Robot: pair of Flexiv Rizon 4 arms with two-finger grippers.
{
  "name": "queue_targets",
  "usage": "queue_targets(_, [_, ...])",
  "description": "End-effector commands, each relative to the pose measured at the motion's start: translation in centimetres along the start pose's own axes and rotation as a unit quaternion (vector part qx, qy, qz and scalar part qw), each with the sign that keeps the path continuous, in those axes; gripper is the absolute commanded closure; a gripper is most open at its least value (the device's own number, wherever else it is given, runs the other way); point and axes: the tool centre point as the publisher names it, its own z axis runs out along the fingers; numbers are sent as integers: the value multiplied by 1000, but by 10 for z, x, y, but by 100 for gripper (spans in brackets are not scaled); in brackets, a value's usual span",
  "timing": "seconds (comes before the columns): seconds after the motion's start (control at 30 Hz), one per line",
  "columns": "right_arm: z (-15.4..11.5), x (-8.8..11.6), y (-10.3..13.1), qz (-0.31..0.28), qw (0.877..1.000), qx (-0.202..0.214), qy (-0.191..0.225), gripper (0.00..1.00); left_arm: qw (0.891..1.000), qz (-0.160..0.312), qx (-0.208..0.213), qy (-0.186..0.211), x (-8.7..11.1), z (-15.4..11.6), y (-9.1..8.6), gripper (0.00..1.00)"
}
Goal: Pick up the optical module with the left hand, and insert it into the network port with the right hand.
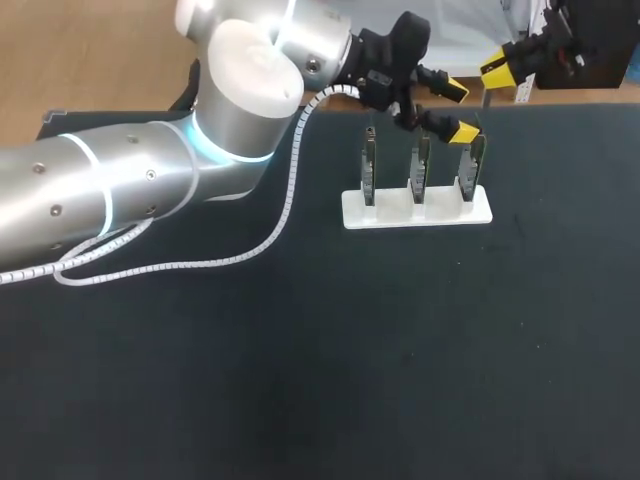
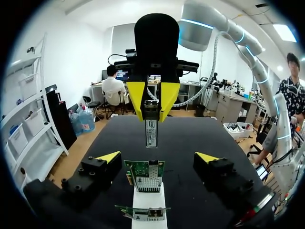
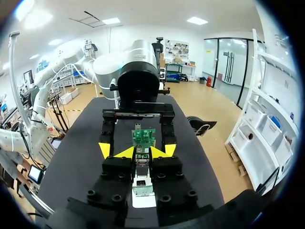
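The right gripper (image 1: 497, 70) is clamped on the module (image 1: 486, 100), its two yellow tips pressing the module's upper end from both sides. The rest of the slim metal body hangs straight down below the fingers. The left wrist view shows the module (image 2: 151, 131) upright in the right gripper (image 2: 151, 102), held over the table (image 1: 300, 380) off the right end of the stand (image 1: 415, 212) and not touching anything else.

The white stand sits far on the table, right of centre, and carries three green cards on edge in a row: a left card (image 1: 369, 165), a middle card (image 1: 420, 165) and a right card (image 1: 470, 170).

The left arm (image 1: 120, 190) reaches in along the far edge. The left gripper (image 1: 458, 110) has its fingers wide apart and grips nothing. In its own view, the left gripper (image 2: 158, 156) has one finger on each side of the row, the right card (image 2: 145, 174) stands between the tips, and the module hangs just beyond that card.

From the right wrist, the module (image 3: 141, 160) hangs down from between the right gripper (image 3: 141, 152) tips. The left gripper (image 3: 137, 149) has a finger on either side of the right card. The module and the card are near each other but apart.
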Motion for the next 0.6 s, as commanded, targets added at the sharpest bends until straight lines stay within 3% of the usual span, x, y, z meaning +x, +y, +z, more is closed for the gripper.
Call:
queue_targets(0.03, [-1,1,2,-2,1000,-1,-3,100,1000,2,5,-3,-1,1,2,0])
queue_targets(0.6, [2,14,12,-9,1000,-21,-5,100,1000,2,5,-3,-1,1,2,0])
